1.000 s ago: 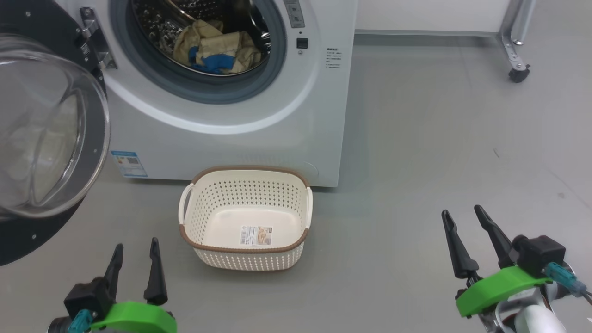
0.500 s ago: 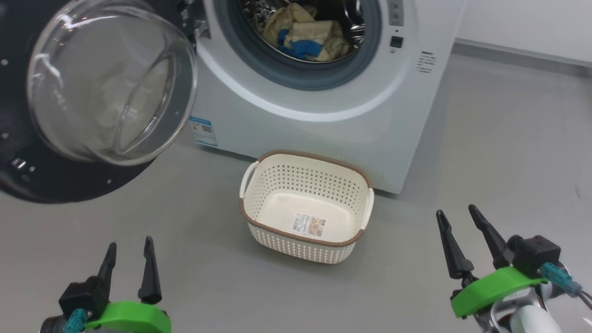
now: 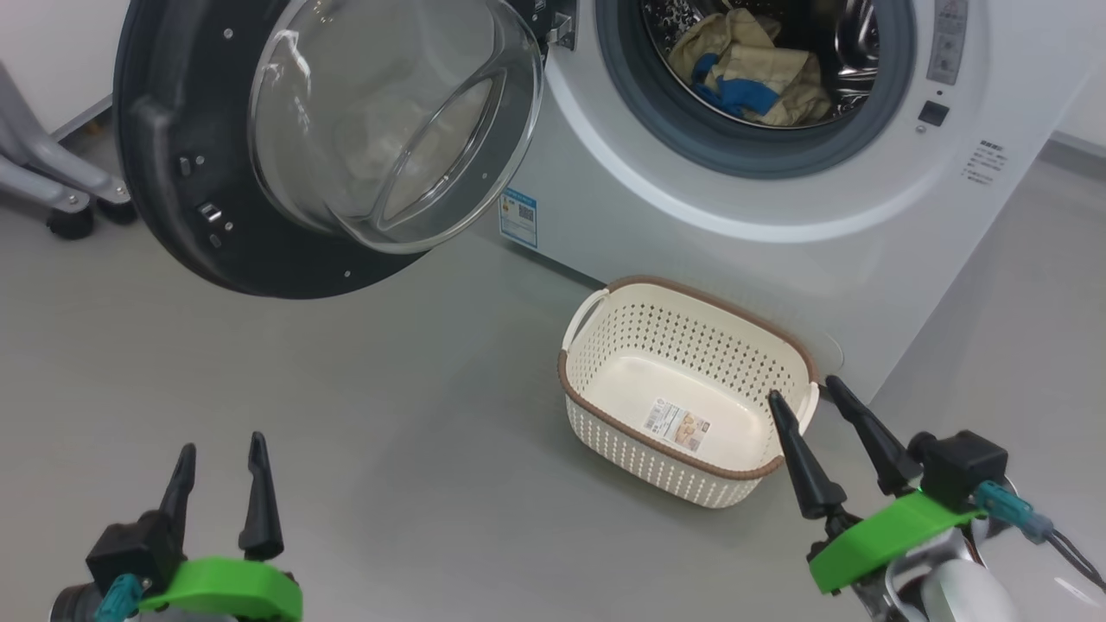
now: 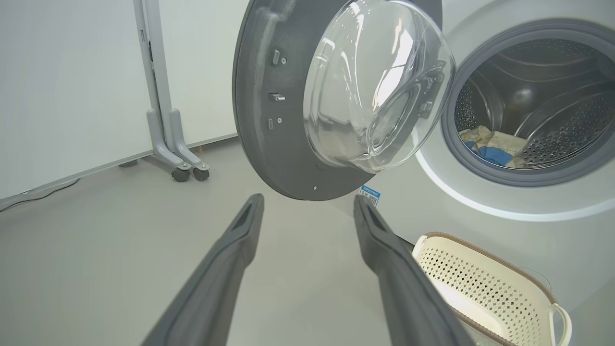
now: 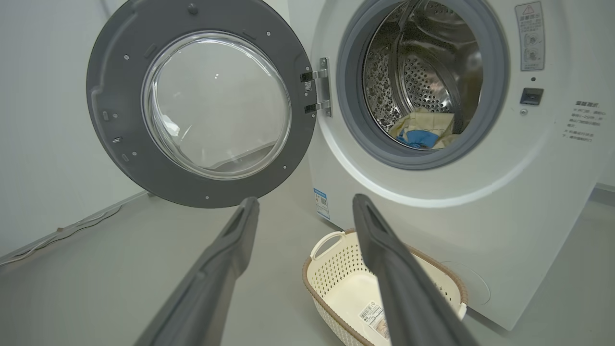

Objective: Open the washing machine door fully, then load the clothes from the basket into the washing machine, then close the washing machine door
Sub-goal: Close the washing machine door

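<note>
Inside the basket [image 3: 665, 475], an unreadable label [image 3: 679, 426]

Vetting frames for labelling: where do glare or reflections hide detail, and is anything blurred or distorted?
Head view: white glare streaks on the washing machine door; clothes sharp. Left wrist view: the door's glass warps the background; left gripper looms oversized. Right wrist view: bright highlights on the drum, otherwise clear.

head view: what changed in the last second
The camera swung left, so the washer, door and basket sit further right in the picture; none of them moved. Nothing gripped or released. Left gripper and right gripper stay open and empty, clothes stay inside.
</note>
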Available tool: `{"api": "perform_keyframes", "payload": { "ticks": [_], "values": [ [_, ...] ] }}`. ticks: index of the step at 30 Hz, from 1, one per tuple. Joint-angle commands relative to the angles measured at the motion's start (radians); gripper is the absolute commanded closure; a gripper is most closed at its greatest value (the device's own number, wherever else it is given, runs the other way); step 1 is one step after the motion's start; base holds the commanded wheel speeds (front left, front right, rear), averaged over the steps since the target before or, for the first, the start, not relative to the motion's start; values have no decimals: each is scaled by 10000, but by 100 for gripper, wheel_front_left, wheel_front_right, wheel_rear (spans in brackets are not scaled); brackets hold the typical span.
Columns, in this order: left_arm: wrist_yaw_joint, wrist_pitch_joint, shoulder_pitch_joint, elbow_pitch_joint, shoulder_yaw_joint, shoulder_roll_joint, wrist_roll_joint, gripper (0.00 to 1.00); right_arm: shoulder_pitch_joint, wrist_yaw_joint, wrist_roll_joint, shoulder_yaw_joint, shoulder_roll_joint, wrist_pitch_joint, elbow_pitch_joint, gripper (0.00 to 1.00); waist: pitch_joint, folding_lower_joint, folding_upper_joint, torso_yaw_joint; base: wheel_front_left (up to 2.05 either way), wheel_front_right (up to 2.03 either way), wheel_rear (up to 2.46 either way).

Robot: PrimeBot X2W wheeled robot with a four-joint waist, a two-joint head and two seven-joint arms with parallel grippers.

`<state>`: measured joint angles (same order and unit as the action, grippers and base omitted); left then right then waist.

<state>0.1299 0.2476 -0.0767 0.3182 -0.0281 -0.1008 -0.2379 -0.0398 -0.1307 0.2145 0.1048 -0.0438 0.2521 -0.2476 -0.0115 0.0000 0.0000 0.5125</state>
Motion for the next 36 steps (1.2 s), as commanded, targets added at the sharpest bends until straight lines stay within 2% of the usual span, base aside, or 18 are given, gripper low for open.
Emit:
{"api": "perform_keyframes", "payload": {
  "ticks": [1,18,36],
  "values": [
    [-59,141,-351,-516,503,-180,15,0,-759,0,73,374,-64,97,244,0,170,0,0,124,0,0,0],
    [-114,141,183,-1262,1212,87,156,0,-1576,0,242,1219,-64,97,-226,0,502,0,0,296,0,0,0],
    [-61,141,133,-1173,1247,242,331,0,-1600,0,257,1270,-64,97,-330,0,435,0,0,258,0,0,0]
  ]
}}
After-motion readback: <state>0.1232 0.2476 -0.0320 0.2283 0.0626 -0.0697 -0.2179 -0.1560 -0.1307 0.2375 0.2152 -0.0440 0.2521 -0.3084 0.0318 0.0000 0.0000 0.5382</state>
